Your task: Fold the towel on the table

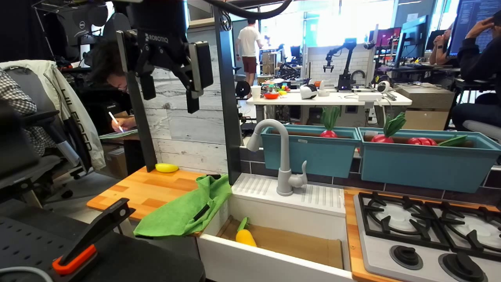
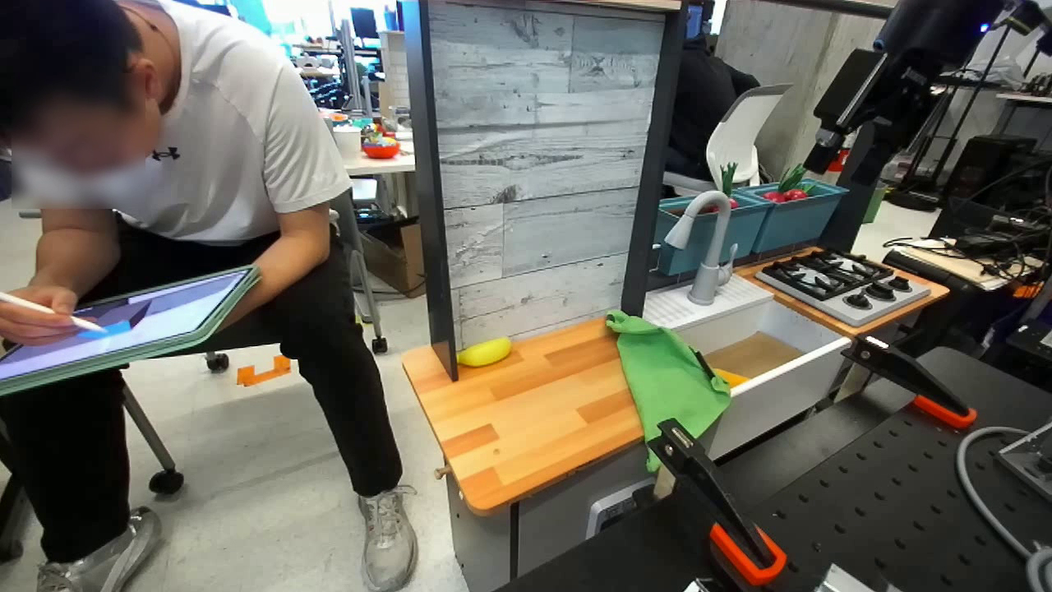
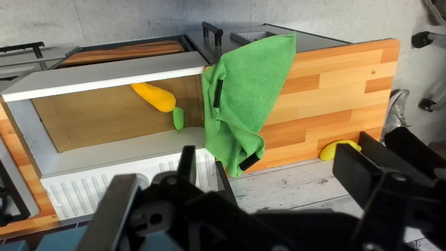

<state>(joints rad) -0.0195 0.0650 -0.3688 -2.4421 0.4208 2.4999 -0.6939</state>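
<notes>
The green towel [image 1: 180, 213] lies creased on the right end of the wooden table [image 1: 156, 188], along the sink edge. In an exterior view one corner of the towel [image 2: 670, 370] hangs over the front edge of the table [image 2: 534, 411]. In the wrist view the towel [image 3: 254, 83] is bunched and narrow near the back panel and broader at the front, with black tabs on it. My gripper [image 1: 171, 95] is open and empty, high above the towel and apart from it. The gripper also shows in the wrist view [image 3: 268, 167] with fingers wide apart.
A yellow object [image 1: 166, 168] lies by the wood panel [image 2: 551, 164]. The white sink [image 1: 274, 256] holds an orange-yellow toy vegetable [image 3: 156, 97]. A grey faucet [image 1: 285, 164], a stove [image 1: 430, 231] and teal planters [image 1: 313, 150] stand beyond. Clamps [image 2: 715, 493] grip the front edge. A person sits nearby.
</notes>
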